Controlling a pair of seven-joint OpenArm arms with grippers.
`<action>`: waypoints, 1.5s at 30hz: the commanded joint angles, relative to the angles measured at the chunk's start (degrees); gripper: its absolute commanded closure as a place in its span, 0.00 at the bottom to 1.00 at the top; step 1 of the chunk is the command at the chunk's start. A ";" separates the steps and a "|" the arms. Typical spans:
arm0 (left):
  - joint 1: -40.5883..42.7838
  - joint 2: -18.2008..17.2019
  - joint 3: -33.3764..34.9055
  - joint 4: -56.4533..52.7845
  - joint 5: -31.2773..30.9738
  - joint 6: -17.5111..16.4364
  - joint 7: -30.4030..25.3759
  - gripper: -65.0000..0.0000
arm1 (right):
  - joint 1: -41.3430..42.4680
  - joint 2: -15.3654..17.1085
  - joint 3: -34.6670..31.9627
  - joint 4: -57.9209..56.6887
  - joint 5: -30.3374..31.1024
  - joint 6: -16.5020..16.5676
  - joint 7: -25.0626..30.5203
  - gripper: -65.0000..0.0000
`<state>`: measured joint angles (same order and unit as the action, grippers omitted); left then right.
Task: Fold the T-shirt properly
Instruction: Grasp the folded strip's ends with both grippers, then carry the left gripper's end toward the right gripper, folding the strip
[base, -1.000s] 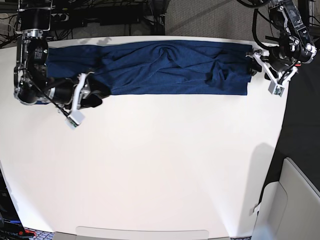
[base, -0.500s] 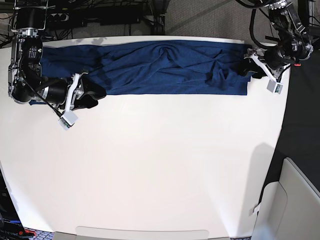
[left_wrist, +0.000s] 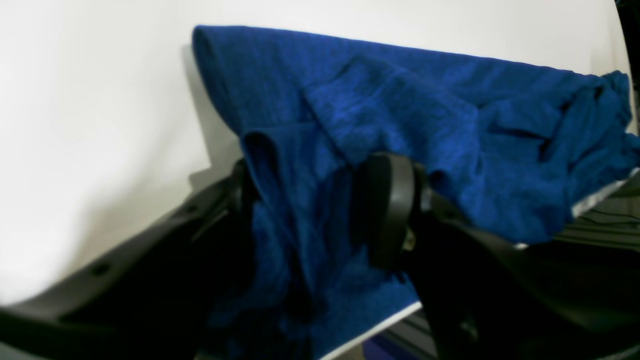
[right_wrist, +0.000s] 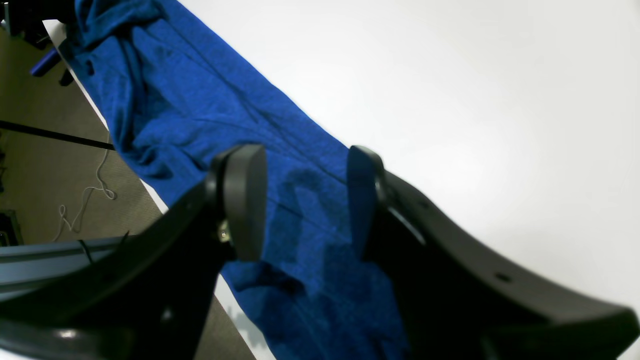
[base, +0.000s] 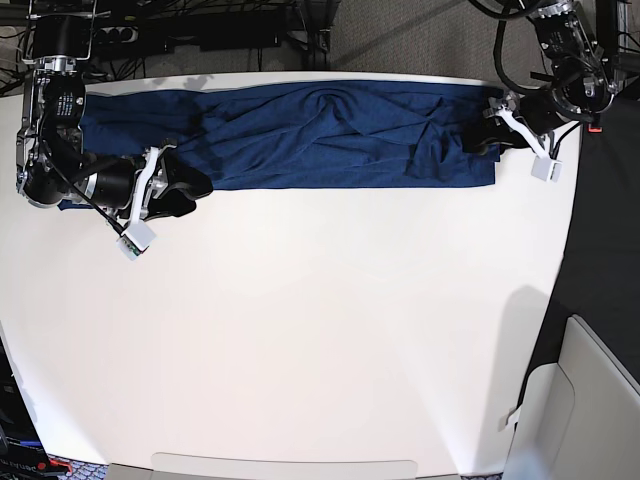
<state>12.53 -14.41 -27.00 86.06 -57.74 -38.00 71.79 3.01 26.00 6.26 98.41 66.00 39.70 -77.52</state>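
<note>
The T-shirt (base: 330, 135) lies as a long dark navy band along the table's far edge, wrinkled in the middle. My left gripper (base: 488, 135) is at its right end. In the left wrist view, a raised fold of the T-shirt (left_wrist: 400, 100) fills the gap of the left gripper (left_wrist: 315, 215) and drapes over one finger, with the jaws still apart. My right gripper (base: 188, 190) is at the band's left front edge. In the right wrist view, the right gripper (right_wrist: 302, 200) stands part open well above the flat T-shirt (right_wrist: 200, 100), holding nothing.
The white table (base: 320, 330) stretches toward the front. Cables and black gear (base: 250, 30) sit behind its far edge. A pale grey seat (base: 590, 400) stands off the table's right front corner. The shirt's ends reach close to the table's side edges.
The left gripper has moved left onto the shirt's right end and its jaws have narrowed around a fold. The right arm shifted slightly left early on, then stayed still.
</note>
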 joint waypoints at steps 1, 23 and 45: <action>0.52 -0.31 0.24 0.05 1.87 0.33 3.16 0.58 | 0.91 0.95 0.55 0.89 1.21 0.30 0.99 0.59; -11.00 -4.97 -0.29 -0.04 6.26 -2.00 2.89 0.92 | -2.70 5.61 6.35 0.89 0.86 0.30 0.99 0.75; -9.15 7.51 9.91 24.31 7.32 -2.00 8.21 0.92 | -3.40 3.06 8.73 0.45 -3.01 0.30 1.16 0.75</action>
<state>3.81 -6.46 -16.97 109.58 -49.65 -39.66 79.53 -1.15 28.18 14.50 98.17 61.87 39.68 -77.34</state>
